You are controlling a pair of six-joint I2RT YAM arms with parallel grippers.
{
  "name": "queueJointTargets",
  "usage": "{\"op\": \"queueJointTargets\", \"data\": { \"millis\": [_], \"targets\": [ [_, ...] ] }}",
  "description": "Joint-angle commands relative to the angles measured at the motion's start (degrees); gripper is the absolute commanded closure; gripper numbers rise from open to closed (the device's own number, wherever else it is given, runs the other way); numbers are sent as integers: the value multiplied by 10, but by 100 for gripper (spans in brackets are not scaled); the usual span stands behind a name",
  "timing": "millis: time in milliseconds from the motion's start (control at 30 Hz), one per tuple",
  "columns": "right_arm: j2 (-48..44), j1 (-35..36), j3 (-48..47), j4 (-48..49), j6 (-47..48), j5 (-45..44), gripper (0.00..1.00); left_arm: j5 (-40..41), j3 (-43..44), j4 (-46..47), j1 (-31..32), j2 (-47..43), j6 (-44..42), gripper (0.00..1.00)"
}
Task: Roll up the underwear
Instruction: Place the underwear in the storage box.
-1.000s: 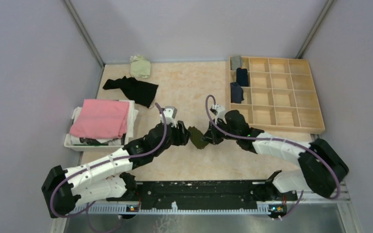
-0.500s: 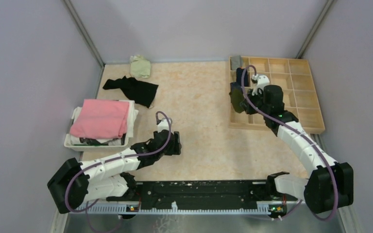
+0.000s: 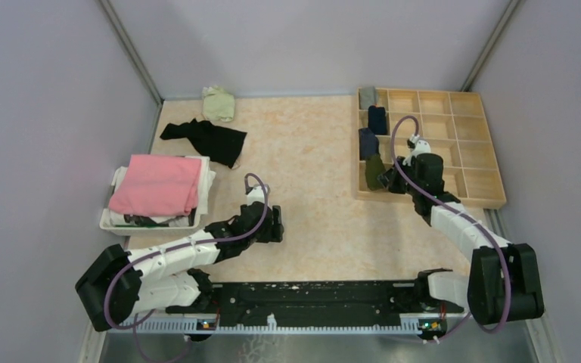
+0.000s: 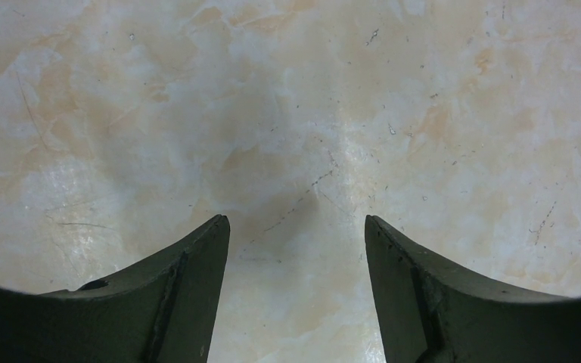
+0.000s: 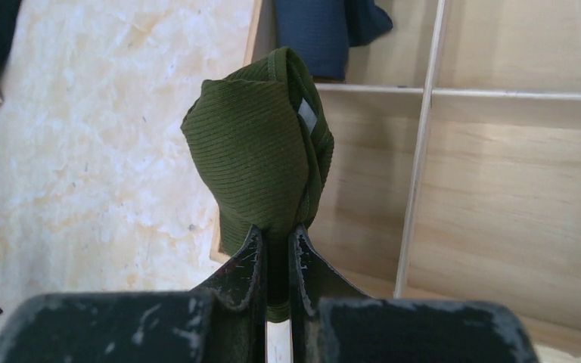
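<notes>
Olive-green rolled underwear (image 5: 257,159) in right end effector (image 5: 276,236)
Tips clamped on its lower end, over the left edge of the wooden divided tray (image 5: 424,151); left end effector (image 4: 295,227) stands apart.

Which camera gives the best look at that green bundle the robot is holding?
The right wrist view: the rolled olive underwear is large near the middle of the frame, pinched in the right gripper, ribbing and white label visible. The top view shows only a small dark lump at the wooden tray's left edge. The left wrist view misses it.

White-shelled arms (image 3: 174,253) with black joints (image 3: 231,227) and looping purple cables (image 3: 251,178).
</notes>
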State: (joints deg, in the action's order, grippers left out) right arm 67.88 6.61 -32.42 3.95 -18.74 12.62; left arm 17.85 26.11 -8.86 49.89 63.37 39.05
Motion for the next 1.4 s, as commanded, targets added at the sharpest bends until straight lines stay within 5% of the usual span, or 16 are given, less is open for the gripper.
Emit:
{"op": "queueJointTargets", "data": {
  "millis": [0, 400, 800, 1033, 1367],
  "targets": [
    [22, -8, 7, 124, -42, 21, 100, -5, -4, 27, -3, 5, -3, 27],
    [122, -13, 22, 226, -83, 28, 100, -3, 0, 21, -5, 11, -4, 28],
    [162, -13, 6, 150, -92, 24, 100, -11, 3, 21, -6, 18, 0, 28],
    [191, -13, -22, 113, -89, 19, 76, -9, 5, 15, -6, 17, 1, 28],
    [164, -13, -50, 63, -72, -33, 57, -7, -2, 12, -6, 6, 3, 28]
  ]
}}
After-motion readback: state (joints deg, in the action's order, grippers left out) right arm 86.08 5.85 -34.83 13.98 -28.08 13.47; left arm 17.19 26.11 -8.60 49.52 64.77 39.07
